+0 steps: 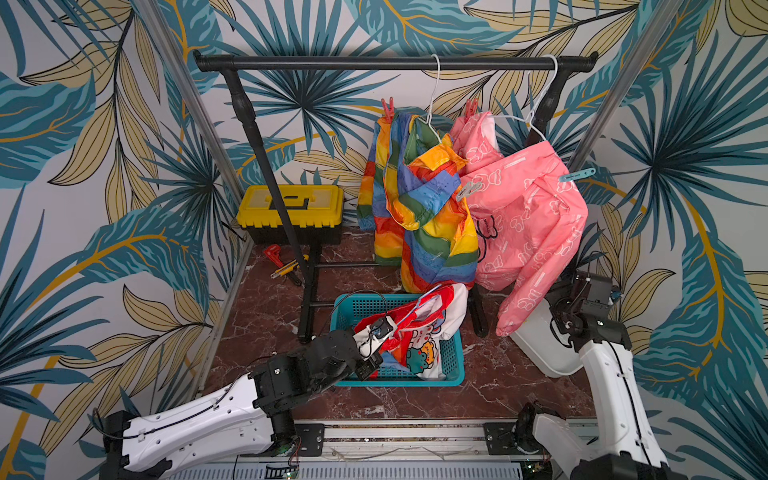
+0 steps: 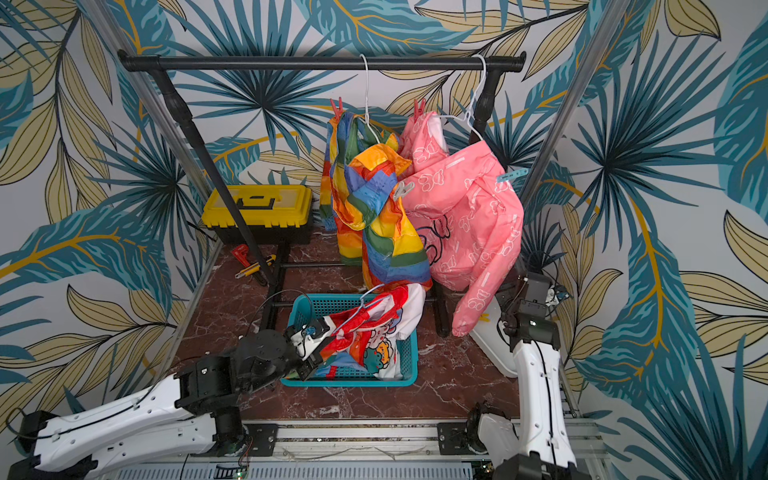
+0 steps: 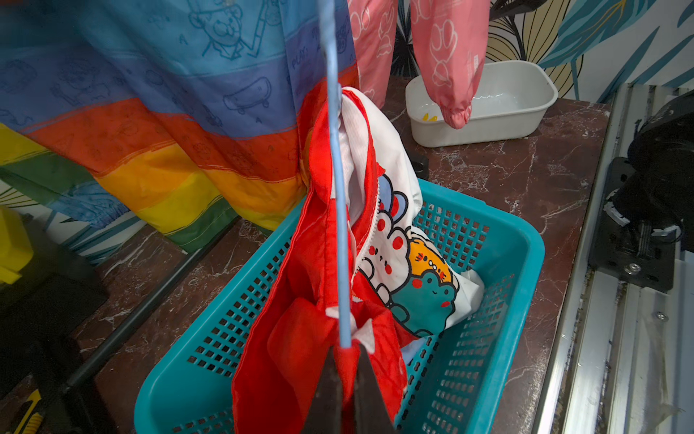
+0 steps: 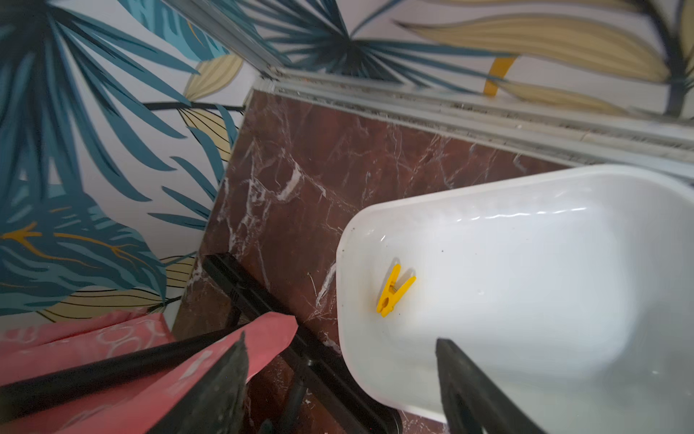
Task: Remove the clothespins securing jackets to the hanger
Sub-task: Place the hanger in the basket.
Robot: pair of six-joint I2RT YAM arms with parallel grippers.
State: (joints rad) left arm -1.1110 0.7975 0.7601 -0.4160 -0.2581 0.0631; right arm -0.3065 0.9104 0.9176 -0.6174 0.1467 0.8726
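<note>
The left gripper (image 3: 345,353) pinches the red jacket (image 3: 311,270), which spills into the teal basket (image 3: 525,263), a blue hanger (image 3: 340,225) running up from its grip. The right gripper (image 4: 340,340) hangs with jaws spread over the rim of the white tub (image 4: 544,282), where a yellow clothespin (image 4: 395,291) lies loose. A red-pink clothespin (image 1: 387,109) tops the hanging rainbow jacket (image 1: 424,216); a light blue clothespin (image 1: 577,174) grips the pink jacket (image 1: 532,208)

Looks like a robot lab booth dressed up as a laundry corner. Leaf-print backdrop (image 1: 83,166) on aluminium posts (image 1: 621,83), fake-marble board (image 1: 498,395), robot arms (image 1: 195,419) bolted to a metal rail (image 1: 415,436) at 6 o'clock, clothes rack (image 1: 332,63) at 12, yellow toolbox (image 1: 291,203) around 10.
</note>
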